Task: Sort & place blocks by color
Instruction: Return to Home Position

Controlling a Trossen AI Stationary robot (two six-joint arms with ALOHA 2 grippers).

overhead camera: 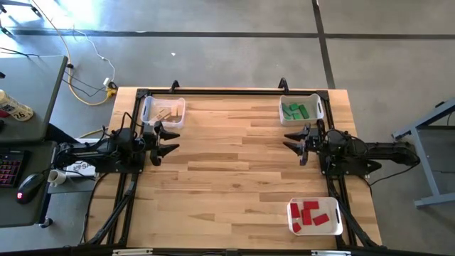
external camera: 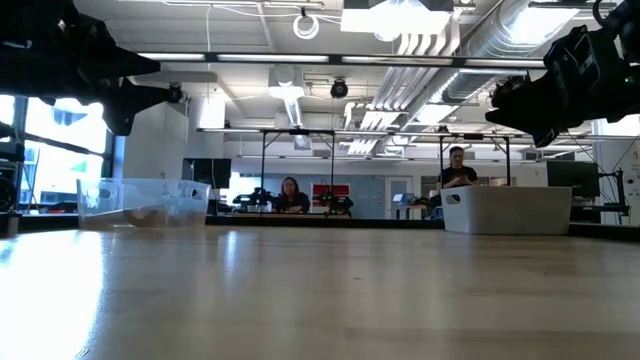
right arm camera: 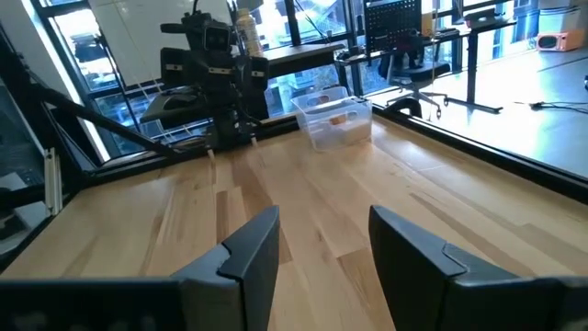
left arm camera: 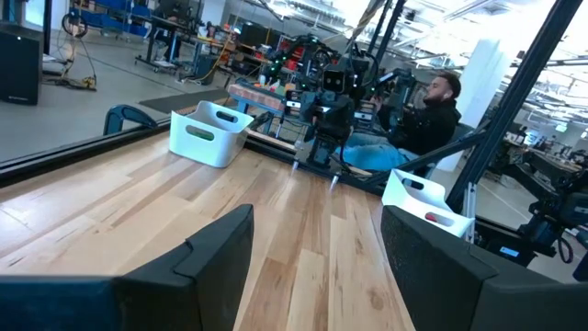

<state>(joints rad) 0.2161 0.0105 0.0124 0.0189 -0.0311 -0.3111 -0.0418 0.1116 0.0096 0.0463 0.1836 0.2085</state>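
Left end effector: we see it partly open, empty, over the left edge of the bench.
Right end effector: partly open, empty, over the bench's right edge.
Tan blocks: in the clear bin, bench's far-left corner.
Green blocks: in the white tub, far-right corner.
Red blocks: in the white tray, near-right corner.

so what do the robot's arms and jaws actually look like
The left arm and right arm are both black, with chunky jointed housings. Each ends in two broad, flat black jaws with angled tips. No markings show.
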